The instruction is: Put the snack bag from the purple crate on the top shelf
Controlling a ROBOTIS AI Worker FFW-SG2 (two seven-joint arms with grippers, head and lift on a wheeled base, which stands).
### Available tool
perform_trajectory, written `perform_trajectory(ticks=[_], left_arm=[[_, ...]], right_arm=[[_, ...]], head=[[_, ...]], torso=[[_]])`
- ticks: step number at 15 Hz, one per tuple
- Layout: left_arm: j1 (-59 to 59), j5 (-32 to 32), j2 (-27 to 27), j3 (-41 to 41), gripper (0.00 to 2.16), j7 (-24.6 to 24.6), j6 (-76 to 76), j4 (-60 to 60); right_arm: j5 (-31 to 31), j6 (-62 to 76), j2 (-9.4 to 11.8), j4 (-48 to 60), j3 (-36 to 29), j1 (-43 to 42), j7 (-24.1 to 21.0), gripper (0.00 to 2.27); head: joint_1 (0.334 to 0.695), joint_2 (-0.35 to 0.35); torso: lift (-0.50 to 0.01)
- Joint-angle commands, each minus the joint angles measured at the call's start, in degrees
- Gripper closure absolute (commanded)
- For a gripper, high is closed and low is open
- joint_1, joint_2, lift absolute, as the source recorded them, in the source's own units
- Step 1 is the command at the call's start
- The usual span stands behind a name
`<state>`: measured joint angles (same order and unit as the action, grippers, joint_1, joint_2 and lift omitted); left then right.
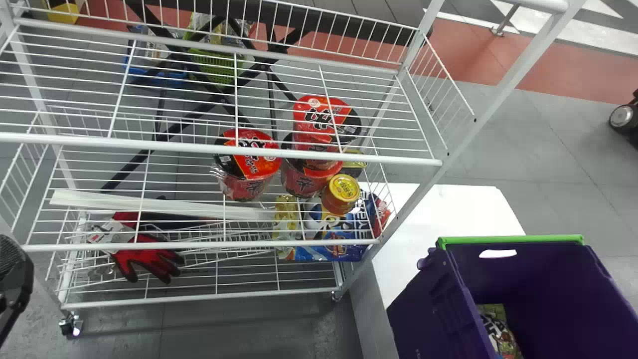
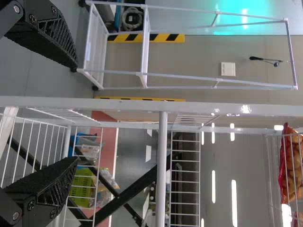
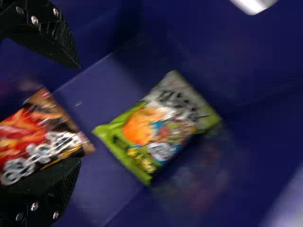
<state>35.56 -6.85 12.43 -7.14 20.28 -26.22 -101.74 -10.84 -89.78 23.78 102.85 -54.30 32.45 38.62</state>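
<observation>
My left gripper (image 1: 14, 286) is at the left edge of the head view, beside the white rack; in the left wrist view the left gripper (image 2: 75, 112) is open, nothing between its fingers. Inside the purple crate (image 1: 433, 319), a green and white snack bag (image 1: 498, 331) lies on the bottom. The right wrist view has this snack bag (image 3: 156, 127) ahead of my open right gripper (image 3: 79, 112). A red and black bag (image 3: 38, 135) lies closer, partly behind one finger. The rack's top shelf (image 1: 149, 144) is of white wire.
Red cup noodles (image 1: 251, 164), a yellow-lidded can (image 1: 344, 189) and blue packets (image 1: 344, 244) stand or lie below the top shelf. Red gloves (image 1: 149, 254) lie at the lower left. The crate is on a white table (image 1: 458, 204), right of a slanting rack post.
</observation>
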Motion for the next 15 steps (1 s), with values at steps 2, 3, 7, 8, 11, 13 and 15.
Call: perform_trajectory(ticks=[2,3,7,8,11,13,15], left_arm=[[0.03,0.09,-0.56,0.02,0.13,0.02,-0.18,0.14],[0.03,0.09,-0.65,0.11,0.13,0.02,-0.18,0.32],[0.47,0.26,-0.56,0.46,0.13,0.81,-1.59,0.4],[0.91,0.26,-0.56,0.99,0.12,0.81,-2.12,0.4],[1.26,0.26,-0.56,2.05,0.12,0.81,-2.29,0.4],[1.44,0.26,-0.56,2.13,0.12,0.81,-2.82,0.32],[1.44,0.26,-0.56,2.22,0.12,0.81,-3.17,0.23]], right_arm=[[8.91,-0.3,2.68,-6.09,8.33,-1.24,0.58,0.13],[10.4,-0.3,3.12,-7.23,10.0,-1.24,0.58,0.13],[16.38,-0.3,4.44,-13.65,15.62,-2.56,0.58,0.13],[17.61,-0.3,4.7,-15.23,17.38,-2.56,0.58,0.13],[18.93,2.63,3.82,-17.34,19.84,-2.3,1.81,0.13],[18.66,7.2,2.77,-18.04,20.55,-2.3,2.95,0.13],[19.02,13.53,1.97,-19.89,22.3,-2.3,3.92,0.13]], head=[[0.695,-0.35],[0.695,-0.35],[0.695,-0.35],[0.695,-0.35],[0.695,-0.35],[0.695,-0.35],[0.695,-0.35]], torso=[[-0.451],[-0.451],[-0.451],[-0.451],[-0.451],[-0.451],[-0.451]])
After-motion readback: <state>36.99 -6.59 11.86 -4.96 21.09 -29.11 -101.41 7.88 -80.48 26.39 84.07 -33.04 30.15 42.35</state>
